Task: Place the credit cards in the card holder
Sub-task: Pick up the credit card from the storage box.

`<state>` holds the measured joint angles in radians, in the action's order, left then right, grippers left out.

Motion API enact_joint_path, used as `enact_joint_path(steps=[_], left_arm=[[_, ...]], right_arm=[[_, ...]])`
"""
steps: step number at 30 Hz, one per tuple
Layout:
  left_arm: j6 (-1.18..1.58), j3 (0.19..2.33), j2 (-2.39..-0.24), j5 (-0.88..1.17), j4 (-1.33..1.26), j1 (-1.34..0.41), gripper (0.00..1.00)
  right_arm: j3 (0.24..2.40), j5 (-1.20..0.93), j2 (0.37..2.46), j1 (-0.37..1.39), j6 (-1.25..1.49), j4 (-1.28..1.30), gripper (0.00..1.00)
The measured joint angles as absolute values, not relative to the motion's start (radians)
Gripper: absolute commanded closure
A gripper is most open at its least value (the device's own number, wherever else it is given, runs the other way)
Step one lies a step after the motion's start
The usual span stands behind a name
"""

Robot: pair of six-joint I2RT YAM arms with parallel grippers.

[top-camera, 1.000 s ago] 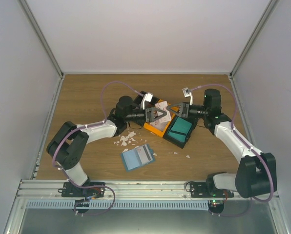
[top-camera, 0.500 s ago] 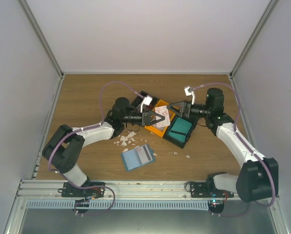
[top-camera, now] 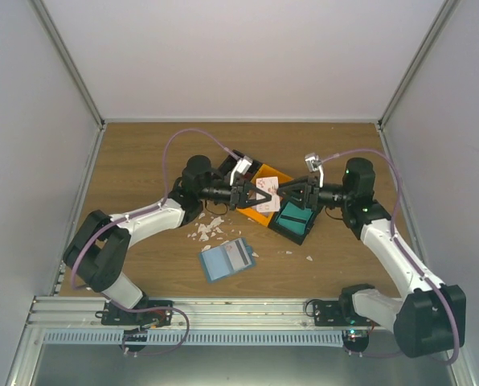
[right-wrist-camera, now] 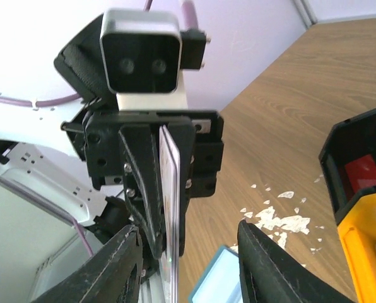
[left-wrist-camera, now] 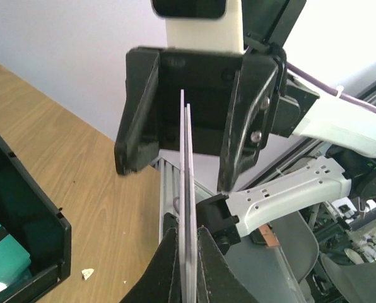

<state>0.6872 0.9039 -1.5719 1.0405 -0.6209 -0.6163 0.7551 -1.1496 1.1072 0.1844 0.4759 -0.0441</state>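
My left gripper [top-camera: 262,195] is shut on the credit cards [top-camera: 270,195], held in the air above the bins. In the left wrist view the credit cards [left-wrist-camera: 187,183] stand edge-on, two thin pale edges pinched between the left gripper's [left-wrist-camera: 188,255] dark fingers. My right gripper [top-camera: 290,195] faces them from the right, open, its tips just short of the cards. In the right wrist view the credit cards [right-wrist-camera: 171,208] stand between the spread fingers of the right gripper [right-wrist-camera: 188,265], touching neither. The card holder [top-camera: 226,259] lies flat on the table, dusty blue, near the front.
An orange bin [top-camera: 255,212] and a black bin with a teal block [top-camera: 296,219] lie under both grippers. White scraps [top-camera: 207,230] are scattered left of the bins, a few more [top-camera: 309,258] to the right. The card holder [right-wrist-camera: 216,284] shows pale blue below the right fingers.
The right gripper let go of the cards and opened. The left gripper shut on the cards and now holds them alone.
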Motion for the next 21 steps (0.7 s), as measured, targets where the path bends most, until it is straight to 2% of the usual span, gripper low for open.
enact_joint_path(steps=[7,11,18,21], left_arm=[[0.656,0.962,-1.563,1.084,-0.549,-0.604,1.0],[0.617,0.98,-1.545,1.097,-0.486,-0.587,1.0],[0.532,0.984,-1.508,1.147,-0.393,-0.555,1.0],[0.502,0.989,-1.491,1.175,-0.364,-0.554,1.0]], right_arm=[[0.716,-1.165,1.088,0.211,0.453,-0.062,0.74],[0.716,-1.176,1.085,0.216,0.446,-0.072,0.81],[0.716,-1.179,1.085,0.22,0.434,-0.07,0.8],[0.717,-1.177,1.086,0.228,0.421,-0.064,0.71]])
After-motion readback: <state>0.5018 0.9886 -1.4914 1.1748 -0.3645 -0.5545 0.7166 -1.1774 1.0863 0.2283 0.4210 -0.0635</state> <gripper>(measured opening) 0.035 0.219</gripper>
